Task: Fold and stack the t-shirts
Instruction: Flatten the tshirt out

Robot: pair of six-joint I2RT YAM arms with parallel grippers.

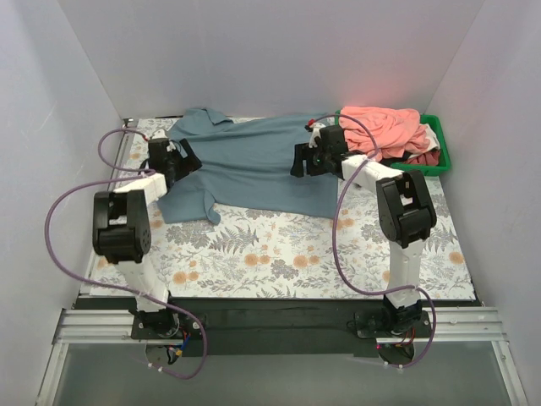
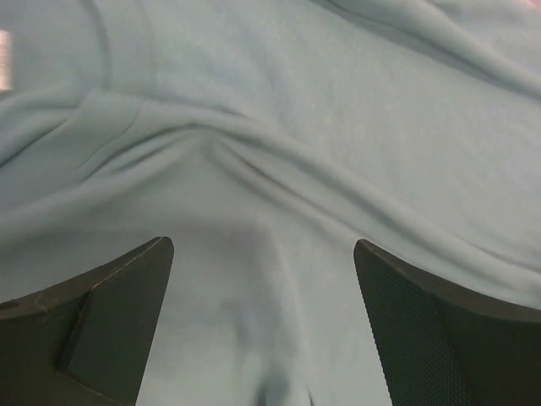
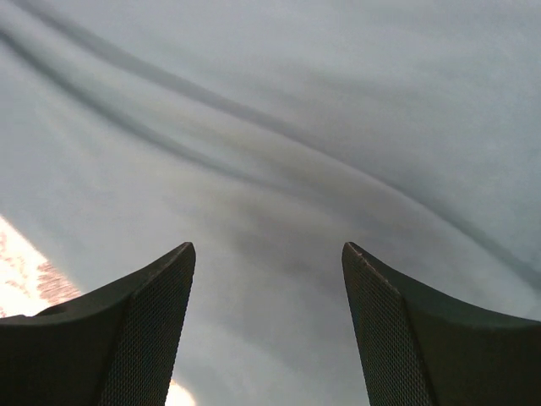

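A large dusty grey-blue t-shirt (image 1: 254, 165) with a collar lies spread across the far half of the floral table cover. My left gripper (image 1: 188, 162) is over its left side, jaws open, with wrinkled cloth (image 2: 262, 194) between and below the fingers. My right gripper (image 1: 297, 161) is over its right side, jaws open, above creased cloth (image 3: 279, 169). Salmon-pink shirts (image 1: 385, 128) are heaped in a green bin at the far right, with a white and a dark red piece (image 1: 424, 156) at the heap's right edge.
The green bin (image 1: 443, 150) stands at the far right corner against the white wall. The grey floral table cover (image 1: 279, 249) shows in front of the shirt. Purple cables loop from both arms. White walls close the left, back and right sides.
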